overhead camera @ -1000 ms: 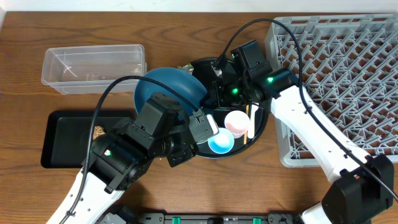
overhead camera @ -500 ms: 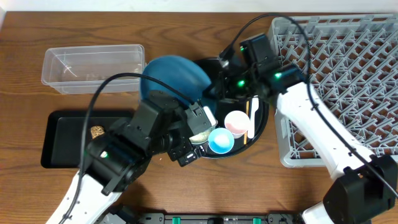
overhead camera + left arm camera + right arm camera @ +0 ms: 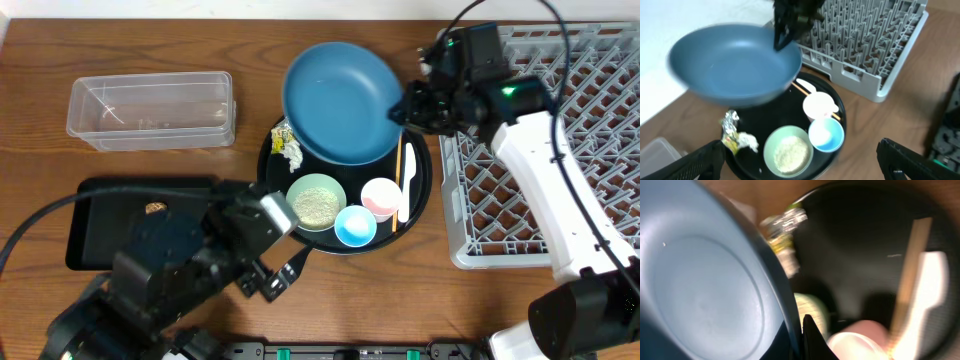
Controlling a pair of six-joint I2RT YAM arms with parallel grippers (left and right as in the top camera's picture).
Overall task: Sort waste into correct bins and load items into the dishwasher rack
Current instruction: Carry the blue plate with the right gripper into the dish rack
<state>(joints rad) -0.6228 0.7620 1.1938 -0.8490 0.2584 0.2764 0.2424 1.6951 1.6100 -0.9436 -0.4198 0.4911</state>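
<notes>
Wooden table (image 3: pixel 40 140), right tool (image 3: pixel 404 108) clenched on rim of dark blue plate (image 3: pixel 340 100), face up, left tool (image 3: pixel 800 146) released

Both arms have white links (image 3: pixel 548 200), black joints (image 3: pixel 170 262), black cables (image 3: pixel 60 204), green lights (image 3: pixel 510 92)

1. The dishwasher rack (image 3: pixel 560 200) fills the table's right side; the round tray (image 3: pixel 272 180) lies just left of it.
2. The plate (image 3: pixel 340 100) is up over the round tray's rear part.
3. On the round tray, the bowl (image 3: pixel 340 200) sits front left with grains (image 3: pixel 318 206) in it. The front cup (image 3: pixel 355 226) is to its right and the rear cup (image 3: pixel 381 196) just behind that.
4. The chopsticks (image 3: pixel 399 185) and then the spoon (image 3: pixel 409 185) lie along the right side; crumpled scraps (image 3: pixel 288 146) lie at the left.
5. The tub (image 3: pixel 150 130) stands rear left, with the shallow tray (image 3: pixel 110 235) in front of it, holding a food lump (image 3: pixel 154 209).
</notes>
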